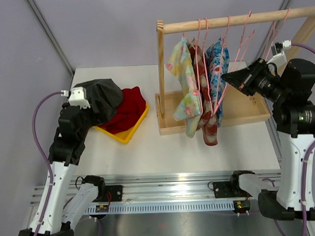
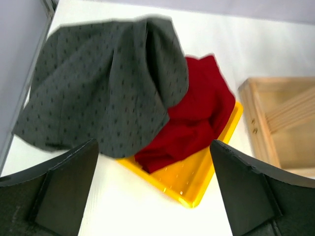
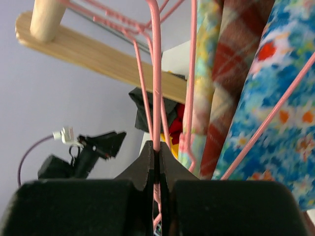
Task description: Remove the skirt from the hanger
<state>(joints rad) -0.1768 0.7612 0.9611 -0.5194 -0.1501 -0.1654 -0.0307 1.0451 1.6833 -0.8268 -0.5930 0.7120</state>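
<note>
Dark fingers (image 2: 64, 191) of the left end effector (image 2: 153, 143) stand wide apart and hold nothing, hovering well above the grey skirt (image 2: 103, 83). That skirt is off any hanger and lies draped over a red garment (image 2: 197, 118) and the far side of the yellow tray (image 2: 197, 189) at the left of the bench (image 1: 158, 149). The right end effector (image 3: 156, 162) is pinched narrow on the thin wire of a pink hanger (image 3: 156, 73) that hangs from the wooden rail (image 1: 237, 19).

The removal looks essentially done, so the care now lies in leaving cleanly. The left arm should stay high so neither finger drags the loose cloth off the tray, and the right should keep the hanger from swinging into its neighbours.

The skirt is a soft, matte weave with small dark dots, falling in broad folds – likely to slide if nudged. The tray is smooth, rigid plastic with a low rim. The hanger wire is slim and glossy, offering little purchase. Beside it hang a pastel floral garment (image 1: 184, 65), a red plaid one (image 1: 207, 126) and a blue floral one (image 1: 217, 59), all limp
</note>
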